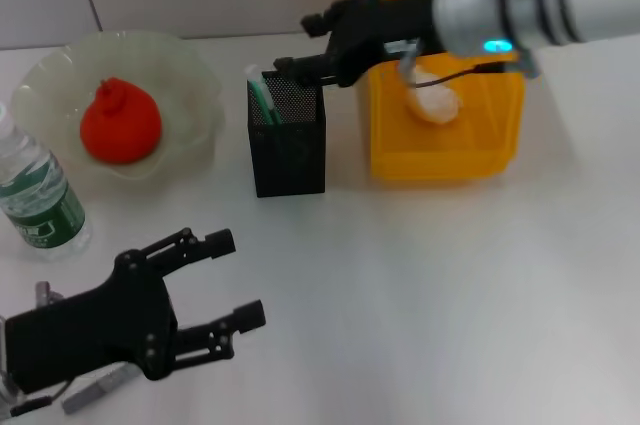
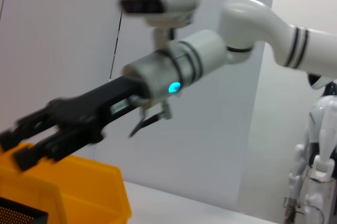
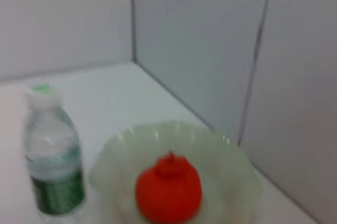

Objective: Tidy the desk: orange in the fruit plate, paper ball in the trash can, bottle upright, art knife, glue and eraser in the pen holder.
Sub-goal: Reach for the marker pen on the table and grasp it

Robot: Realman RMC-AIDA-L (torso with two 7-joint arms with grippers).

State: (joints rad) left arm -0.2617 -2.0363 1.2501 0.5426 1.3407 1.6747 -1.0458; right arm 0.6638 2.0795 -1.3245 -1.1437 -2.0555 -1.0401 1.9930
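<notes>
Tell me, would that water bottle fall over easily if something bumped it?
Probably fairly easily: the bottle stands upright, tall and narrow on a small base. It looks clear, so its fill is hard to judge; smooth plastic may slip in a gripper.

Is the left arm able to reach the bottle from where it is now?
Probably yes. The left end effector is open well above the table, the bottle stands upright just beyond it, and nothing lies between them.

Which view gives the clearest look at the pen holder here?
The head view: the pen holder stands whole and upright between the fruit plate and the trash can, with the right gripper over its rim. The left wrist view shows only a mesh corner. The right wrist view does not show it.
</notes>
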